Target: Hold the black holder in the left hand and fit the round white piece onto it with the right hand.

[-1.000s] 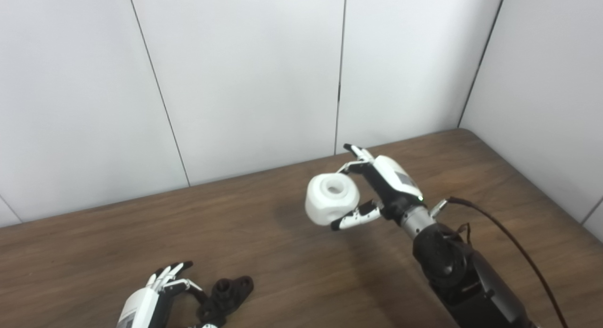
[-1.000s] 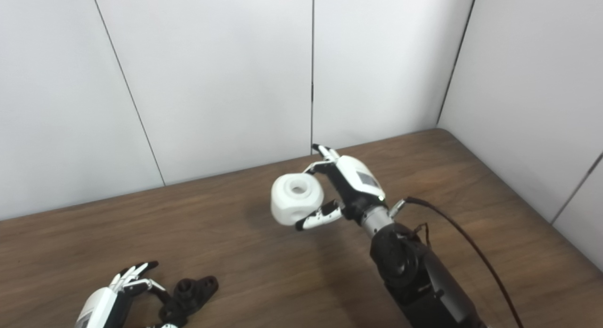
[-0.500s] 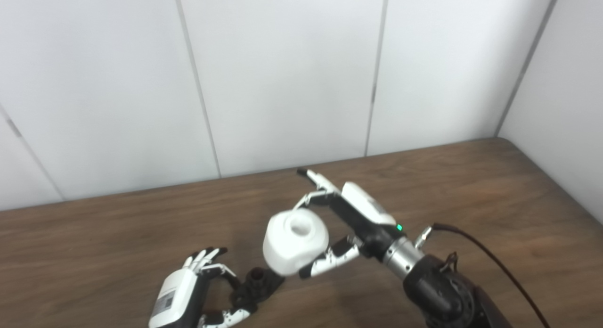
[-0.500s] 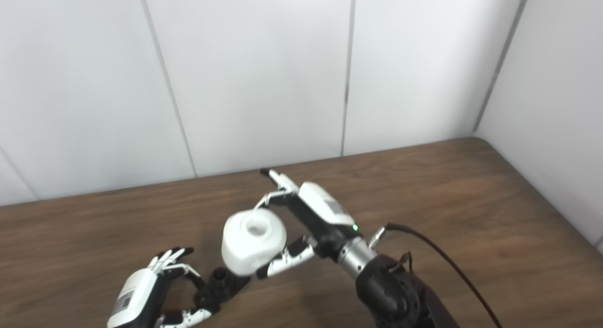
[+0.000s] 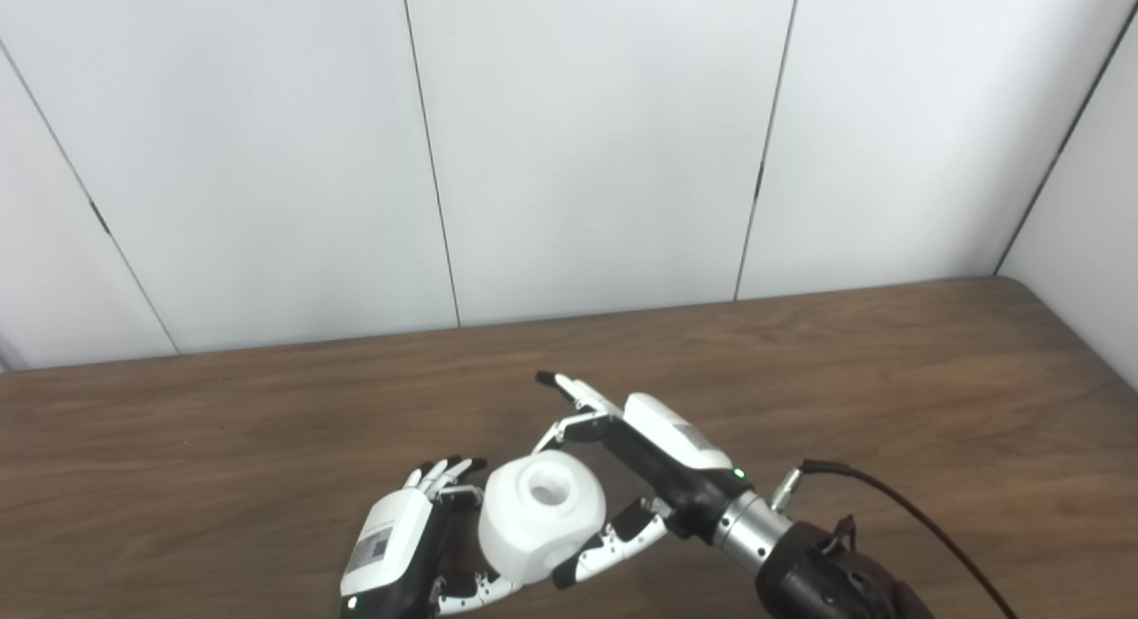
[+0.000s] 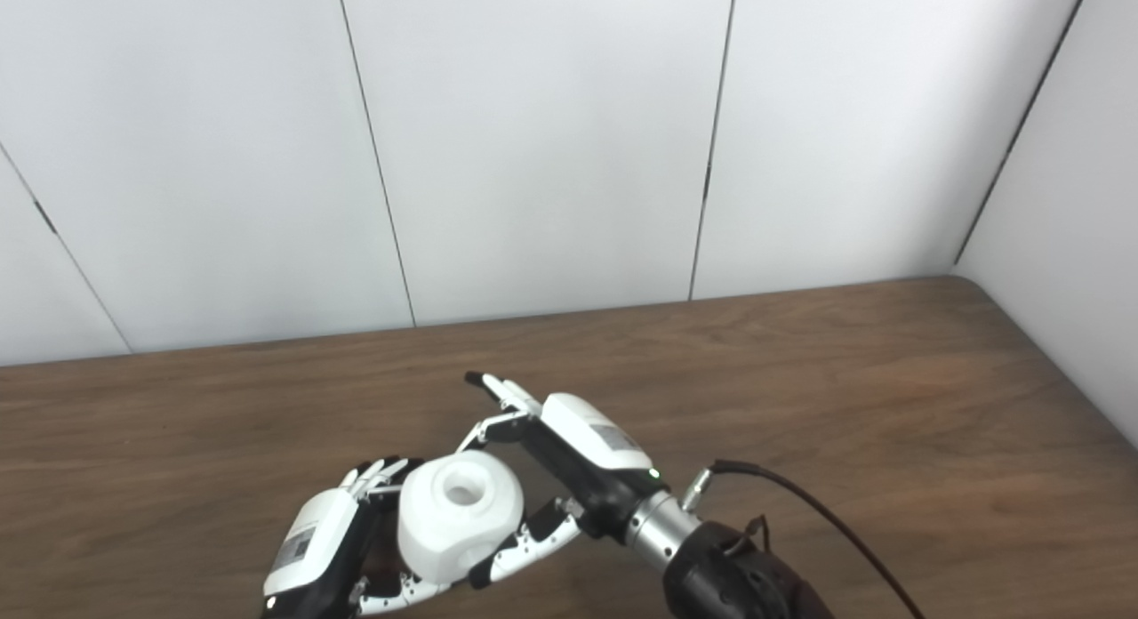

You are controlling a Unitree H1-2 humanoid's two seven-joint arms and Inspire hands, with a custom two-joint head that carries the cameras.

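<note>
The white piece (image 5: 540,528) is low in the middle of the view, above the near edge of the table (image 5: 889,379), with its round hole facing up. It sits directly over the place where the holder should be, so the holder itself is hidden: neither view shows any black part that I can name with certainty. For this reason I cannot tell if the piece is already seated on it or only hovering above it. My judgement is that the task is near its end; both parts are picked up and brought together, and what is left is the final push down and the release.

The right hand (image 5: 645,463) grasps the piece from about 3 o'clock. Its thumb (image 5: 613,543) supports the piece from below at about 5 o'clock, some fingers curl behind the piece at about 1 o'clock, and one finger (image 5: 569,389) is stretched out straight and touches nothing.

The left hand (image 5: 404,543) stands just beside the piece at 9 o'clock, its back turned to the cameras and its fingers half curled toward the piece. The lower fingers reach under the piece. It looks closed around something there, most likely the holder, but what it holds is covered, so I cannot tell its state for sure
</note>
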